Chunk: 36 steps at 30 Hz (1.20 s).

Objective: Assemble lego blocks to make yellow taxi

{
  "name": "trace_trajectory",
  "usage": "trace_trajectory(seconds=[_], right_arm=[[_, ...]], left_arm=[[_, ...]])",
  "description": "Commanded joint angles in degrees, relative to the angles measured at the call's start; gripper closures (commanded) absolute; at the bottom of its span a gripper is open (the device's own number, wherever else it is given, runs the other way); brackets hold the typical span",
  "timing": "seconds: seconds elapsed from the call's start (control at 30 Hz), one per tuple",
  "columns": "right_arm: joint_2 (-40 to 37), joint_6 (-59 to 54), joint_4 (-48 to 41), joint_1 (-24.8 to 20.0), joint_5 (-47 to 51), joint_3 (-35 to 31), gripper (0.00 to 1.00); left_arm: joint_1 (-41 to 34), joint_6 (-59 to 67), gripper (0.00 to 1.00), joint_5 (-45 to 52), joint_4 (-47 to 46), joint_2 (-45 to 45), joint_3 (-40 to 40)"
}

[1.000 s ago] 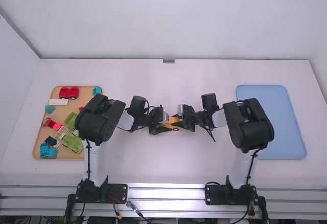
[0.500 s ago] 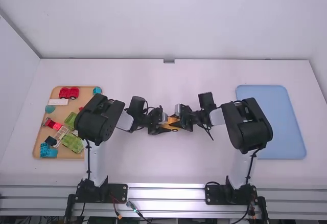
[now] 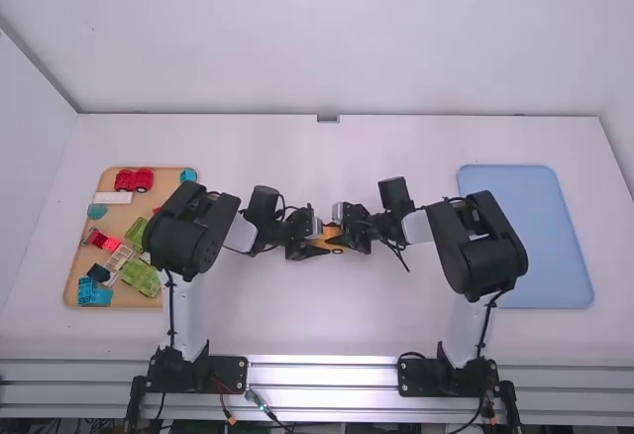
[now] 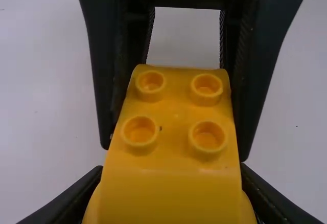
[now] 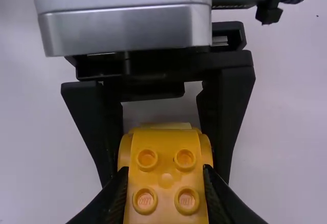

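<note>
At the middle of the table in the high view, my left gripper and right gripper meet over the yellow toy car from opposite sides. The left wrist view has my left gripper shut on the car's yellow body, whose studs face up; the right gripper's black fingers flank the studded part farther off. My right gripper is shut on the studded yellow part in the right wrist view, with the left gripper's fingers on both sides beyond. The car's underside is hidden.
On the left, a tan tray holds red cars, a white block, green pieces, blue blocks and several others. A blue tray lies at the right, beside the right arm.
My right gripper has shifted a little to the left, closer to the left gripper over the car. The left arm has barely moved.
</note>
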Motion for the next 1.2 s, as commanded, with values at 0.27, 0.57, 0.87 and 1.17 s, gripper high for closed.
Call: trace_trajectory(seconds=[0.27,0.57,0.87,1.17], right_arm=[[3.2,4.4,1.8,0.9,11.2,-2.4,0.92],[3.2,3.1,1.9,-1.3,5.2,-2.3,0.72],[3.2,3.1,1.7,-1.8,3.7,-1.7,0.59],[3.1,3.1,1.9,-2.1,3.1,-1.3,0.48]], left_arm=[[-1.2,1.3,0.58,-0.3,-0.1,0.8,0.2],[-1.1,1.3,0.59,-0.3,0.0,0.8,0.0],[-1.1,1.3,0.59,-0.3,0.0,0.8,0.0],[-1.2,1.3,0.59,-0.4,0.0,0.8,0.0]])
